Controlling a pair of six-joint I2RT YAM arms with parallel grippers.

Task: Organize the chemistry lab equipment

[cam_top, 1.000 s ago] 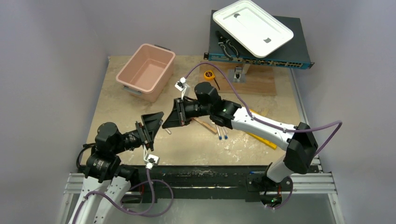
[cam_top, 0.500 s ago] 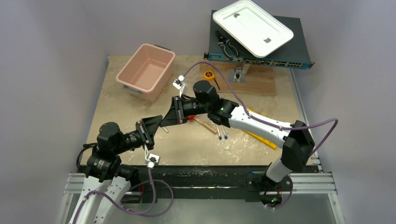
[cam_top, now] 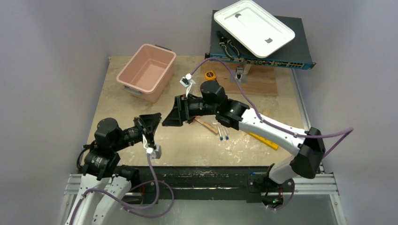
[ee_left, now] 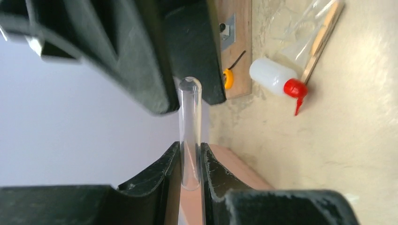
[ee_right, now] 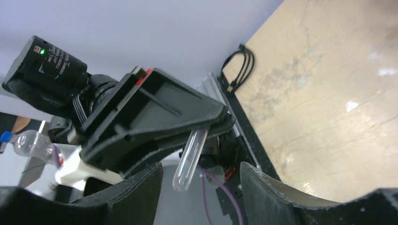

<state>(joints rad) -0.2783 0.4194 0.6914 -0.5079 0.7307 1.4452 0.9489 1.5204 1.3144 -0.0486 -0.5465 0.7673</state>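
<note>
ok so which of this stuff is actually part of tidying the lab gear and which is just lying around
Part of the job:
clear test tube, held in the left claw
squeeze bottle with red nozzle
blue-tipped tubes
wooden stick
yellow rack

Just lying about:
yellow tape measure
black-handled pliers
</note>
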